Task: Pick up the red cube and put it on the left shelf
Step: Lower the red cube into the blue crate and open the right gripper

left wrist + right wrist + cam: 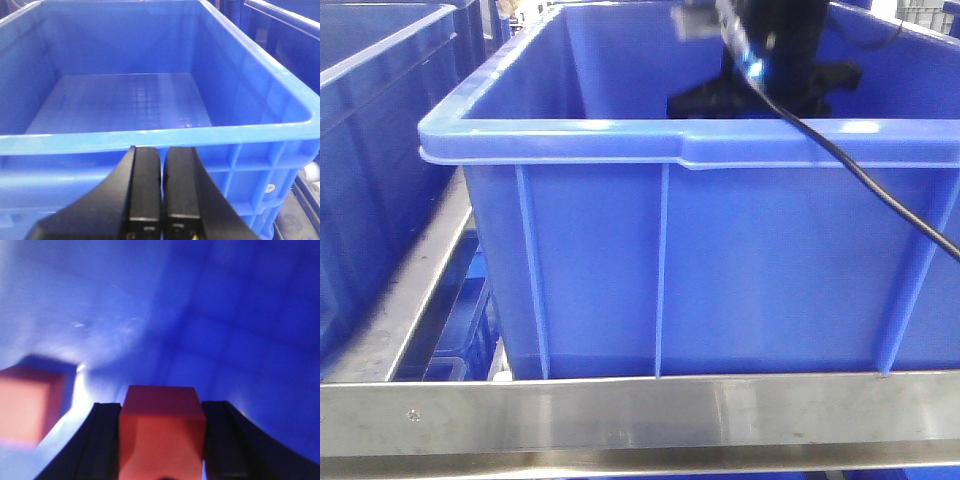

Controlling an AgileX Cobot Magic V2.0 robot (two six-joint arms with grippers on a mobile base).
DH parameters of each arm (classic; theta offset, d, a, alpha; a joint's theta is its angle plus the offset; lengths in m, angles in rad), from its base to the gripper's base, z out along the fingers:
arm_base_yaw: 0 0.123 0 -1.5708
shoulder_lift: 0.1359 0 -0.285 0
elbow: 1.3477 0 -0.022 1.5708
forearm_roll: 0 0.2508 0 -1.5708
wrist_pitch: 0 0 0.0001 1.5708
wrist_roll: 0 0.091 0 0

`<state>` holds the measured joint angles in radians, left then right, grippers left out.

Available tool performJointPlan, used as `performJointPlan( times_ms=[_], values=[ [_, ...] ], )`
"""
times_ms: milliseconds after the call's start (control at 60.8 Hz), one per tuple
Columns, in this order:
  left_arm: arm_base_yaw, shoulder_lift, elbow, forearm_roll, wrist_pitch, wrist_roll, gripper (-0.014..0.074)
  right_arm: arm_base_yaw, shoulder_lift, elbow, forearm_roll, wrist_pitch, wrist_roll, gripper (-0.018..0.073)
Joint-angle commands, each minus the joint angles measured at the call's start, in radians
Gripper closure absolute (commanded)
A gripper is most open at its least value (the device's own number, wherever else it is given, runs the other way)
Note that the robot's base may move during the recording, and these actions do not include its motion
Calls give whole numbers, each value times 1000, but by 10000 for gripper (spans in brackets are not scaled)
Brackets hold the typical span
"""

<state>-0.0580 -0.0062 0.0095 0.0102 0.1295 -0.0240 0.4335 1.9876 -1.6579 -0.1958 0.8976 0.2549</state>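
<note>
A red cube [162, 440] sits between the two black fingers of my right gripper [162, 407], which is shut on its sides inside a blue crate. In the front view the right arm [775, 85] reaches down into the crate [720, 270], and the crate wall hides the gripper and cube. The crate stands on the left shelf, a stainless-steel rack whose brushed front rail [620, 410] carries small screws. My left gripper [162, 150] is shut and empty, just in front of the rim of a blue crate [150, 135] with a bare floor.
A second red, blurred block shape [30, 405] lies at the left on the crate floor. Another blue crate [380, 150] stands to the left. A black cable [880, 190] hangs over the crate's front wall. A neighbouring crate [285, 35] stands at the right.
</note>
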Motion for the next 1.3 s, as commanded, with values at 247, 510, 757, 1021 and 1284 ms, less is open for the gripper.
performJointPlan(
  times_ms=[247,510,757,1021,1284],
  values=[
    [-5,-15,23,-4,-90,-1,495,-11,-40,-40,-12,-52,-5,311],
    [-5,-15,23,-4,-90,-1,495,-11,-45,-44,-12,-33,-5,-70],
    [-5,-15,23,-4,-90,-1,495,-11,-115,-44,-12,-32,-5,-27],
    [-5,-15,23,-4,-90,-1,495,-9,-313,40,-12,-97,-6,217],
    [-5,-15,23,-4,-90,-1,495,-8,-592,289,-12,-263,-6,444]
  ],
)
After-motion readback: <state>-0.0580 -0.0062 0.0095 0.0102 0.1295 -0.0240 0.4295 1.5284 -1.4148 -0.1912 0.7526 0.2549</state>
